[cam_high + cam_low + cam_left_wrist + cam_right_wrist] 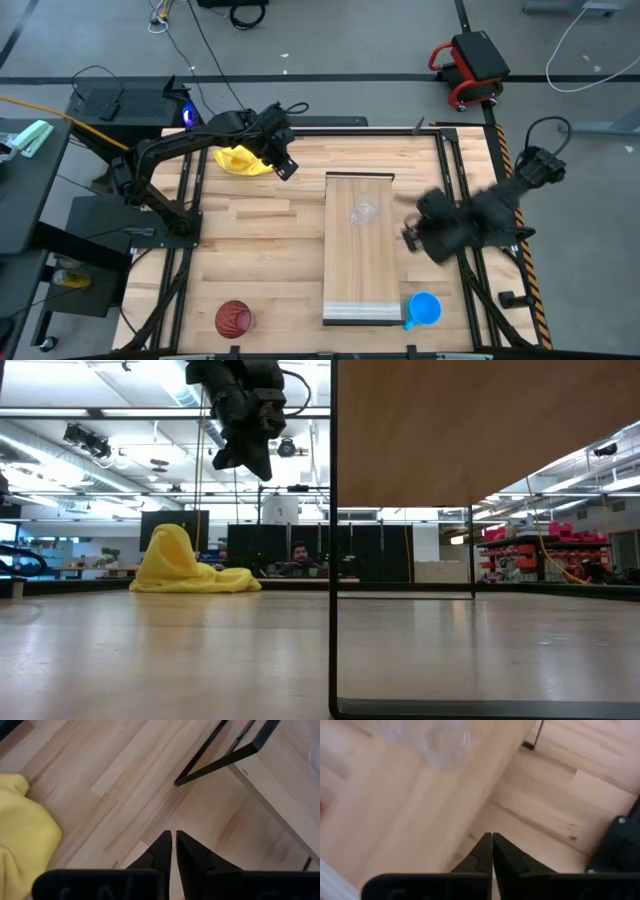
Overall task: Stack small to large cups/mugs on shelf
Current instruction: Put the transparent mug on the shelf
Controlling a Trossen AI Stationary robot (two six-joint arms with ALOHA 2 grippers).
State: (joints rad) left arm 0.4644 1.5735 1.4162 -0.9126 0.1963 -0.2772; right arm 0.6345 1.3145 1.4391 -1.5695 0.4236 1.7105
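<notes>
Right hand [412, 235]: fingers [487, 851] pressed together with nothing between them, positioned over the tabletop [260, 260] just beside the right long edge of the shelf [360, 270], near its middle. Left hand [285, 165]: fingers [170, 851] likewise pressed together and empty, raised above the tabletop near the far left corner of the shelf, just beside a yellow cloth [243, 160] that lies crumpled on the tabletop. The low view shows this hand [243, 455] hanging well clear of the surface, with the cloth [185, 565] behind and below it. The shelf runs lengthwise down the centre of the tabletop, raised on a thin black frame. The clear cup [365, 211] sits on the shelf toward its far half, close to the right hand; in the right wrist view it [437, 742] shows on the board ahead of the fingers. The blue mug [425, 309] stands on the tabletop beside the near right corner of the shelf. The red cup [233, 319] stands on the tabletop at the near left, well apart from the shelf.
</notes>
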